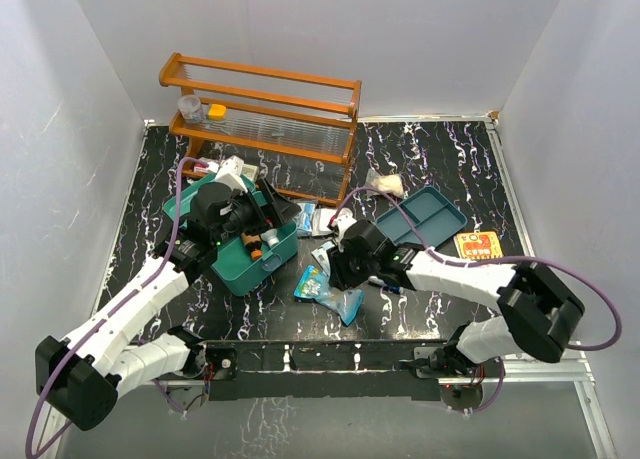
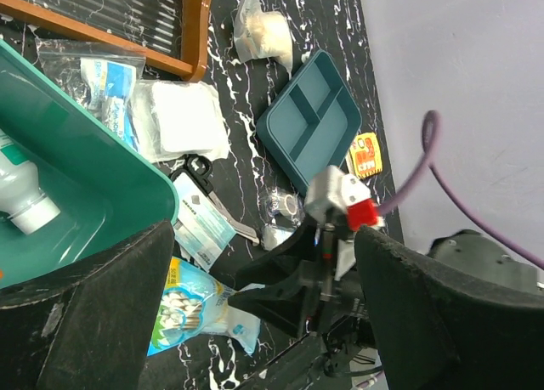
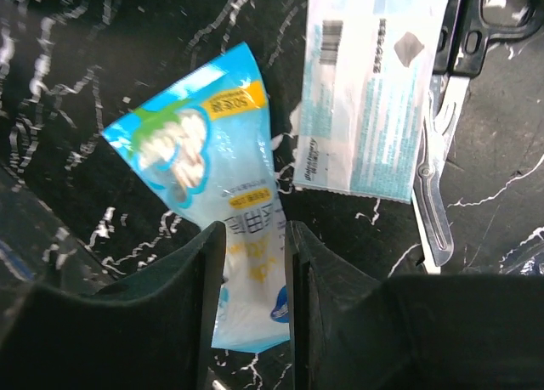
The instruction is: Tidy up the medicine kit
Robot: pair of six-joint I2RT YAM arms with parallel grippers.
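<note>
The right claw (image 3: 255, 245) is down at the worktop (image 1: 420, 314) with its two fingers astride the narrow lower end of a blue pouch of cotton balls (image 3: 204, 152). The pouch's long axis runs out ahead of the claw, leaning to one side at its far end, so the fingers sit across its short width. The gap is slim and the plastic fills it, but I cannot tell whether the pads are pressing it or only flanking it. A white sachet (image 3: 374, 93) and a pair of scissors (image 3: 438, 211) lie just beside the pouch, apart from the fingers.

The medicine kit (image 1: 245, 269) stands open on the left half of the worktop, near the right claw and to its left, with the pouch just off its near right corner. The left claw (image 2: 263, 237) hovers at the kit's rim, spread wide and empty, with a white bottle (image 2: 25, 207) in the box beside it.

The right arm is nearer the pouch, so the carry is probably a short one leftward over the kit's wall, and the left claw may crowd the drop
</note>
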